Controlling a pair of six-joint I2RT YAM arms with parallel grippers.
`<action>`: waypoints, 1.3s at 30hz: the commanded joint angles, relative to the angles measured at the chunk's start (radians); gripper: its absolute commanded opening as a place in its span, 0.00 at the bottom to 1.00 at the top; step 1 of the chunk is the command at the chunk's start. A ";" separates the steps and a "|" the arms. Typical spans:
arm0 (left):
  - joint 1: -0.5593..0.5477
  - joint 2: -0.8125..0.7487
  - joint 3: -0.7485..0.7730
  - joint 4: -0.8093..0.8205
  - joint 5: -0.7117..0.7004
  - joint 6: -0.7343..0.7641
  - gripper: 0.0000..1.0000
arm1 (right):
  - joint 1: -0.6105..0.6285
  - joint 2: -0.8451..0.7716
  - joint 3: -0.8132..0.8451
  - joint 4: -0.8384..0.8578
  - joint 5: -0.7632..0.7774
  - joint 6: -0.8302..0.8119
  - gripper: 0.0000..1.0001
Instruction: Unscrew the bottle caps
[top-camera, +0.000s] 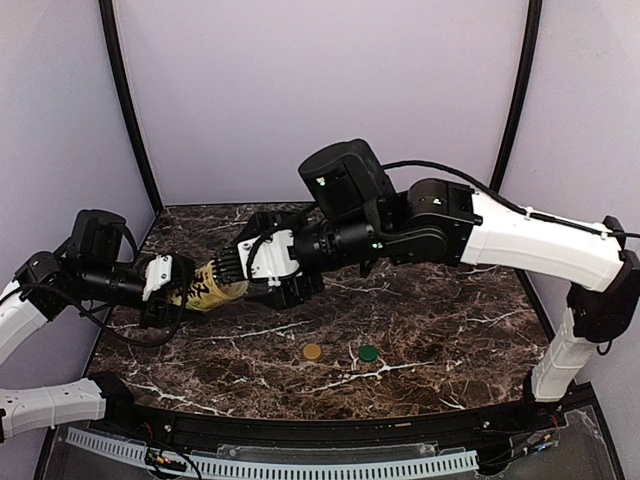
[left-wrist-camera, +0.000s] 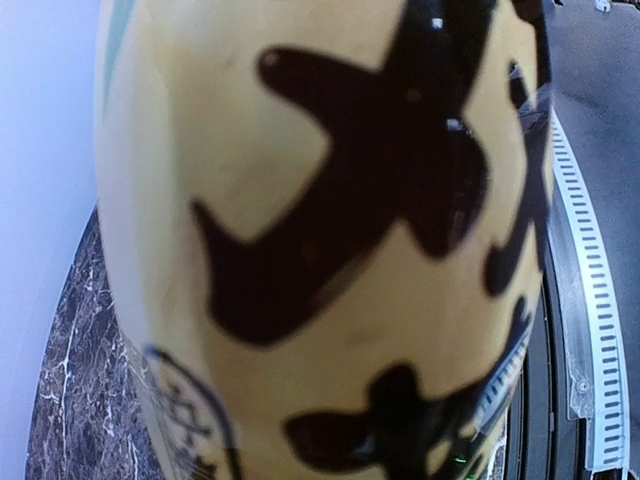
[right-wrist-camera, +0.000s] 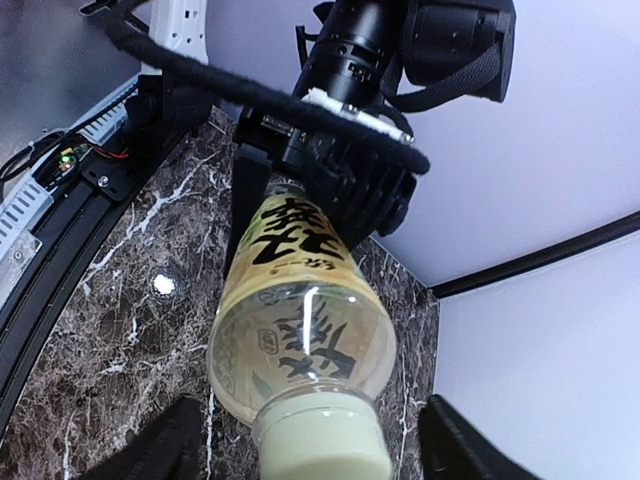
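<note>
A yellow-labelled bottle (top-camera: 215, 286) with black lettering is held lying sideways above the left part of the marble table (top-camera: 450, 330). My left gripper (top-camera: 165, 285) is shut on its lower body, and the label (left-wrist-camera: 320, 240) fills the left wrist view. The pale green cap (right-wrist-camera: 322, 450) shows at the bottom of the right wrist view. My right gripper (right-wrist-camera: 320, 445) stands open around the cap. Its black fingers (right-wrist-camera: 170, 445) sit well clear of it on both sides.
Two loose caps lie on the table in front of the arms, a tan one (top-camera: 312, 351) and a green one (top-camera: 368, 353). The right arm (top-camera: 520, 235) reaches across the back of the table. Purple walls close in the back and sides.
</note>
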 joint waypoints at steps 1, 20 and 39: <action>-0.004 -0.015 0.030 0.081 0.014 -0.065 0.29 | 0.015 0.009 -0.005 0.057 0.091 0.082 0.98; -0.050 -0.079 -0.213 0.832 -0.680 0.336 0.28 | -0.173 -0.032 -0.080 0.386 -0.006 1.396 0.89; -0.066 -0.069 -0.205 0.806 -0.685 0.345 0.28 | -0.200 0.049 -0.027 0.424 -0.179 1.448 0.24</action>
